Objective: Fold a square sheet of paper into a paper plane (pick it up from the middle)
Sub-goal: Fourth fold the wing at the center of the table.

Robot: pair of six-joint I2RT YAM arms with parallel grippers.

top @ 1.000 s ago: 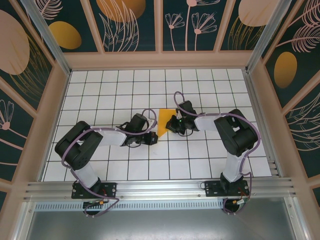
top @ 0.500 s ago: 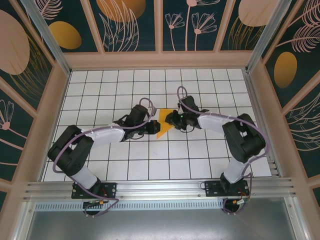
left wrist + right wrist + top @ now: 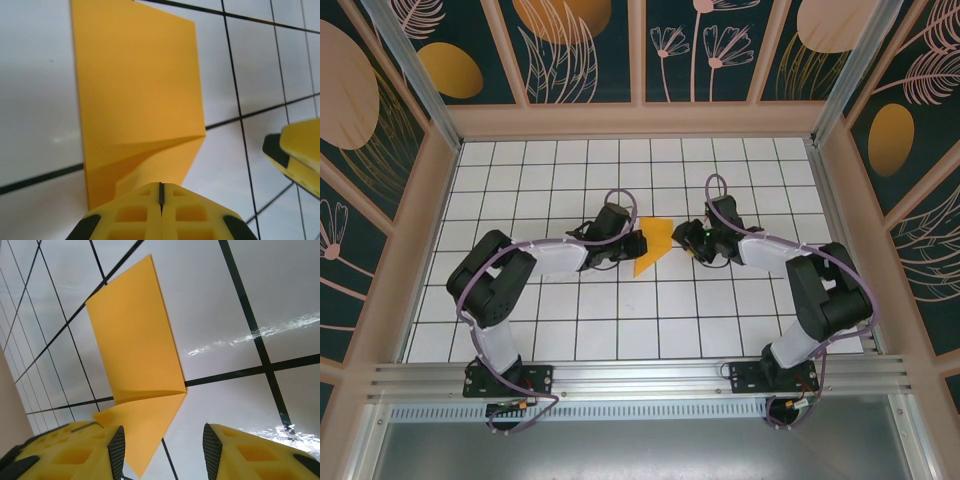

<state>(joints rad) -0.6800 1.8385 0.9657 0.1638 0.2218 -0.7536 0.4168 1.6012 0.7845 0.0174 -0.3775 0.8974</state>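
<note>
The square sheet of paper [image 3: 653, 245] lies folded on the white grid floor, an orange-yellow strip with a slanted crease and a pointed lower end. In the left wrist view the paper [image 3: 140, 90] reaches right up to my left gripper [image 3: 161, 189], whose fingers are shut tight, tips at the paper's near edge. From above, the left gripper [image 3: 633, 246] touches the paper's left side. My right gripper [image 3: 164, 452] stands open, and the paper lies loose beyond its jaws. Seen from above, the right gripper [image 3: 687, 238] is just right of the paper.
The white tiled floor [image 3: 720, 320] is bounded by wooden walls with dark floral panels [image 3: 640, 120]. An aluminium rail [image 3: 640, 375] runs along the near edge above both arm bases. The tip of the right gripper [image 3: 300, 150] shows at the right edge of the left wrist view.
My right gripper has opened, let go of the paper and drawn back to the right. My left gripper, still shut, has moved right and up to the paper's left side.
</note>
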